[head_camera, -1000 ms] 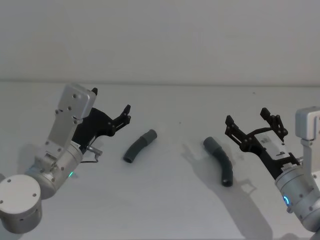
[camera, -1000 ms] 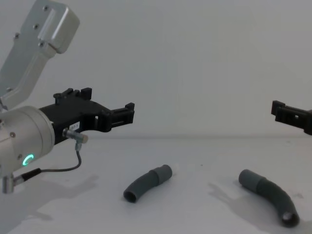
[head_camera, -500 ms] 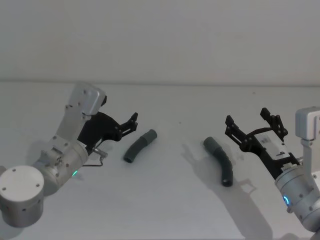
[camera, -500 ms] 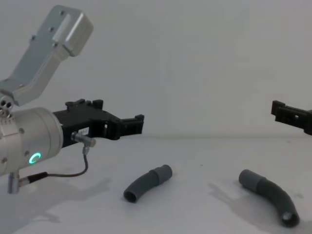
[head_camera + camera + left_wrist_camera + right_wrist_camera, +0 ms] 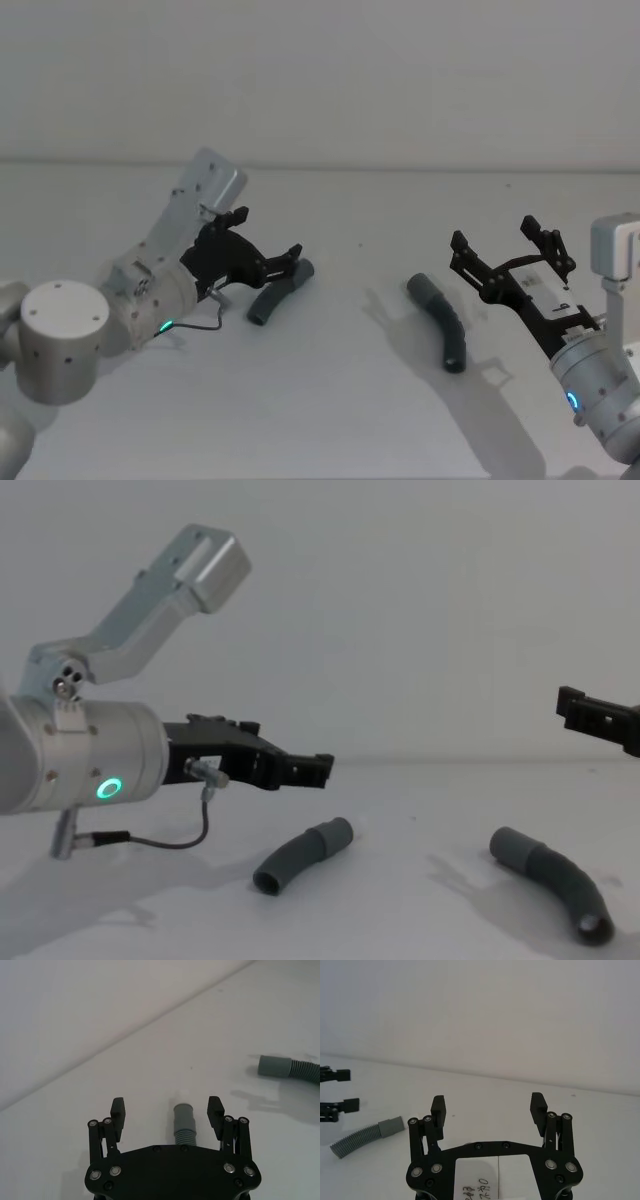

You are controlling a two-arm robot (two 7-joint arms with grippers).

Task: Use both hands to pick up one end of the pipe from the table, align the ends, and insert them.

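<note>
Left end effector (image 5: 166, 1106): fingers spread wide and holding nothing. It hovers just above the left hose piece (image 5: 298, 855) without touching it.
Left wrist: silver cylinder with a lit green ring (image 5: 105, 788).
Right end effector (image 5: 488, 1102): fingers spread wide and empty. It is held above the surface (image 5: 330, 400), to the right of the right hose piece (image 5: 443, 318) and apart from it.
Left hose piece: lies on the surface left of centre. Its open ribbed end is nearer the robot. Its cuff (image 5: 183, 1115) is at the far end and sits between the left fingers in the left wrist view.
Right hose piece: lies on the surface right of centre. Its cuff (image 5: 422, 288) is at the far end and its dark open end is nearer the robot.
Gap: the two cuffs are well apart, with bare surface between them.
</note>
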